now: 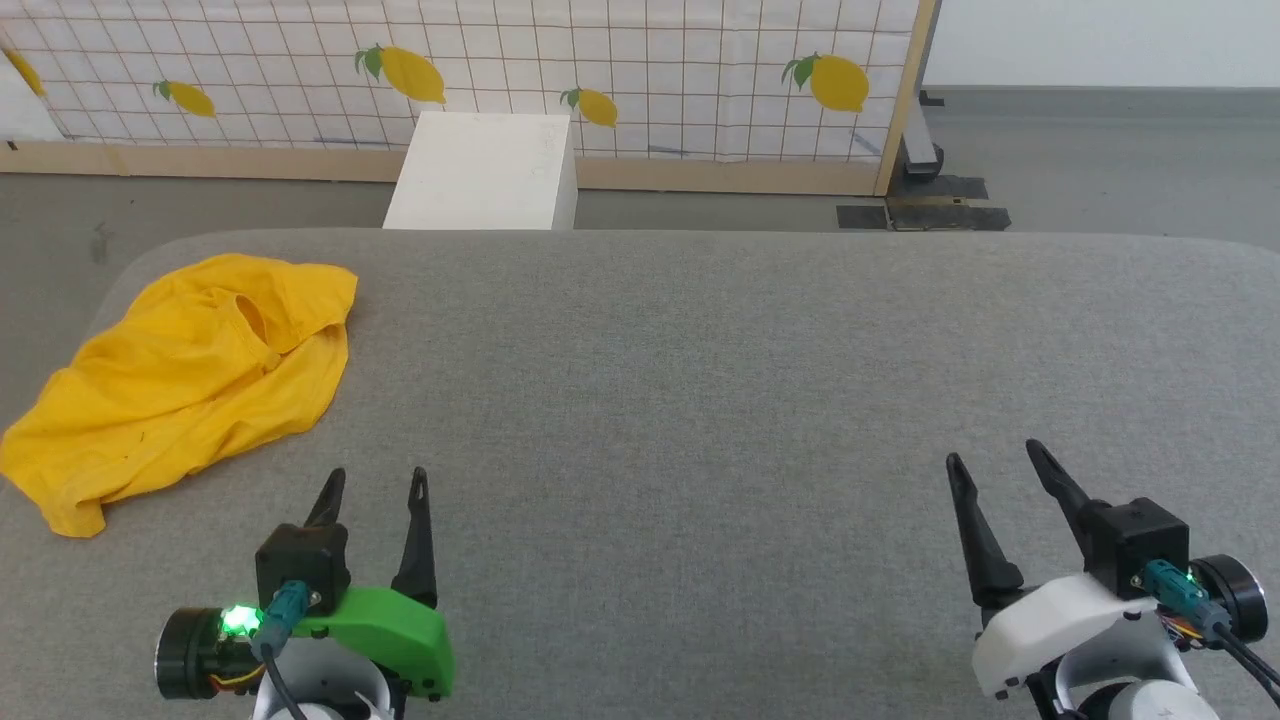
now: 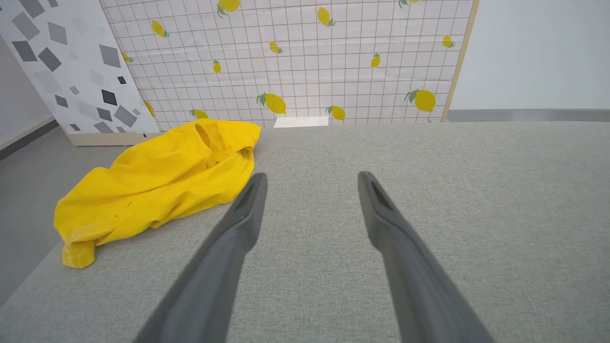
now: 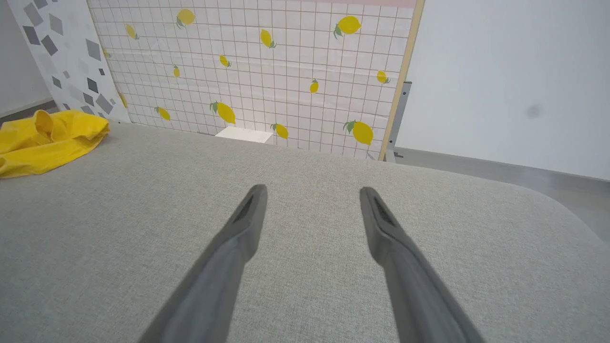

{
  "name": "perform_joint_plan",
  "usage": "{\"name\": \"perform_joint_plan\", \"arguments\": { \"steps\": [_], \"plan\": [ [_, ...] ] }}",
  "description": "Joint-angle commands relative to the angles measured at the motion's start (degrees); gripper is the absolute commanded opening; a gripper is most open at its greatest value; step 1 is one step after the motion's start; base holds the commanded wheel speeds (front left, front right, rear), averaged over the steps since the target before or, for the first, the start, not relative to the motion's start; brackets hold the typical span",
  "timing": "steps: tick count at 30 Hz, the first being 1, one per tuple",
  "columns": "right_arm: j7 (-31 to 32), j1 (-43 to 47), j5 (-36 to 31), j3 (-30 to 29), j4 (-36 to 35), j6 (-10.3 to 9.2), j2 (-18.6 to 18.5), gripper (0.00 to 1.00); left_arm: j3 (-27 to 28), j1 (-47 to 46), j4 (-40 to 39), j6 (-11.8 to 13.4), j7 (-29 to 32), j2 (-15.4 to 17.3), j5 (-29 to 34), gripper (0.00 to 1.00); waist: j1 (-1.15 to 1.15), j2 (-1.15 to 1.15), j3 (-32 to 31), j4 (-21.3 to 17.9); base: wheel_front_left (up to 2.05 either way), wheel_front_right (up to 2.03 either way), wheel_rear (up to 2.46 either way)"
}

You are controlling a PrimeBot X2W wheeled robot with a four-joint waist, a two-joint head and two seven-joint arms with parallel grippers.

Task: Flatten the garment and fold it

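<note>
The garment (image 1: pixel 185 370), a bright yellow T-shirt, lies crumpled at the far left of the grey table (image 1: pixel 700 400), its lower corner reaching the left edge. Its print is hidden; the neck opening faces up. In the left wrist view the garment (image 2: pixel 157 181) lies ahead and to the left; in the right wrist view the garment (image 3: pixel 45 140) sits at the far left. My left gripper (image 1: pixel 378 478) hovers open just right of and nearer than the shirt, holding nothing. My right gripper (image 1: pixel 995 452) is open over the table's right side, far from the shirt.
A white box (image 1: pixel 485 170) stands on the floor behind the table, before a lemon-patterned screen (image 1: pixel 600 70). A speckled panel (image 2: pixel 71 71) leans at the far left. Grey cloth surface stretches between the two grippers.
</note>
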Motion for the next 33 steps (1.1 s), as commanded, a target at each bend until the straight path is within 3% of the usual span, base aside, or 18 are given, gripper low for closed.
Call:
{"name": "perform_joint_plan", "arguments": {
  "steps": [1,19,33],
  "plan": [
    [-0.6,0.0,0.5,-0.4,0.3,0.00,0.0,1.00,0.1,0.2,-0.1,0.0,-0.5,0.0,-0.2,1.00,0.00,0.00,0.0,0.0,0.00,0.00,0.00],
    [-2.7,-0.1,1.4,-2.8,1.4,-0.02,0.0,1.00,0.1,0.6,-0.6,0.0,-2.6,-0.1,-1.3,1.00,0.00,0.00,0.4,0.5,0.00,0.00,0.00],
    [-4.4,-0.6,1.7,-4.4,1.7,-0.03,0.0,1.00,0.5,0.8,-1.1,0.1,-4.3,-0.1,-2.3,1.00,0.00,0.00,0.8,3.6,0.00,0.00,0.00]
  ]
}}
